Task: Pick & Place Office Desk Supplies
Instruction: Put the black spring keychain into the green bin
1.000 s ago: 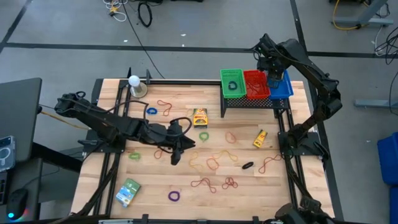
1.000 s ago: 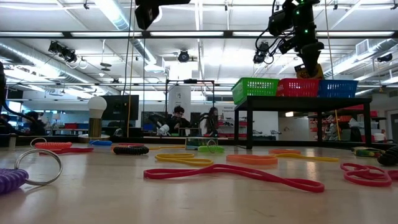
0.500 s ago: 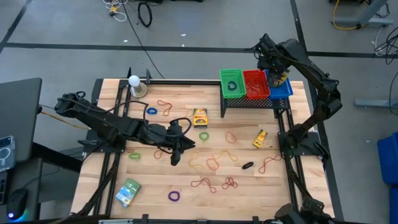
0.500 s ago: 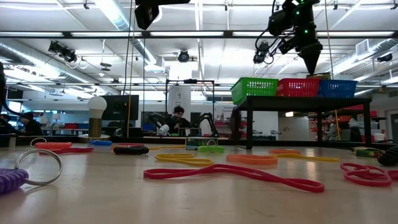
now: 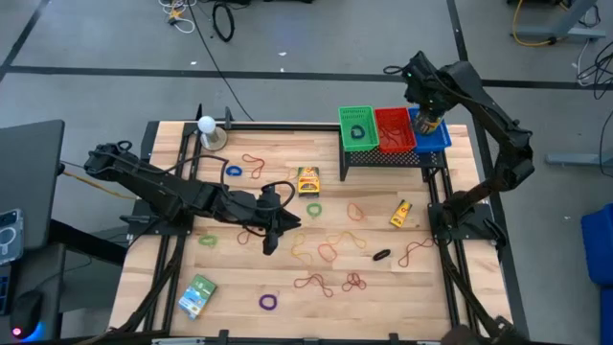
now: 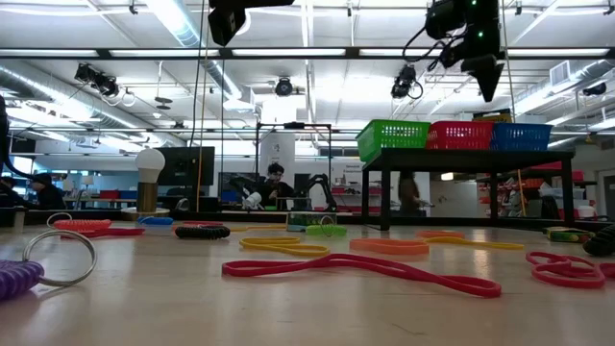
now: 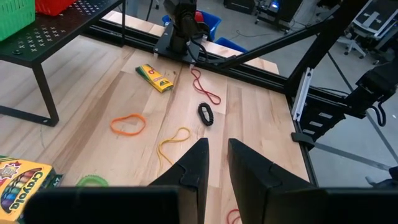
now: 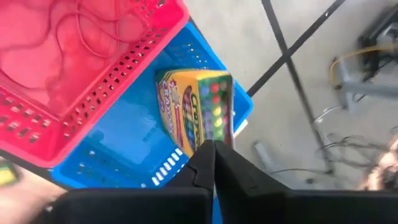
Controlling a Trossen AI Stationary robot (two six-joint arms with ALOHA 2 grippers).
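Rubber bands and rings lie scattered on the table, among them a red band (image 6: 360,266), an orange band (image 7: 128,124) and a black ring (image 7: 205,113). One yellow crayon box (image 5: 307,180) lies flat mid-table. A second crayon box (image 8: 198,112) lies in the blue basket (image 8: 124,149). A small yellow crayon box (image 5: 400,213) and a green-blue packet (image 5: 197,295) also rest on the wood. My right gripper (image 8: 214,158) hangs shut above the blue basket, holding nothing. My left gripper (image 7: 216,163) hovers over mid-table, its fingers a narrow gap apart.
Green (image 5: 356,127), red (image 5: 394,129) and blue baskets stand side by side on a black rack (image 6: 461,159) at the far right. The red basket (image 8: 74,56) holds bands. A white ball on a metal base (image 5: 207,126) stands at the far left. People show beyond the table.
My right gripper has risen away from the blue basket, moving up and slightly toward the table's right edge. The crayon box stays in the basket. The left arm has kept still.
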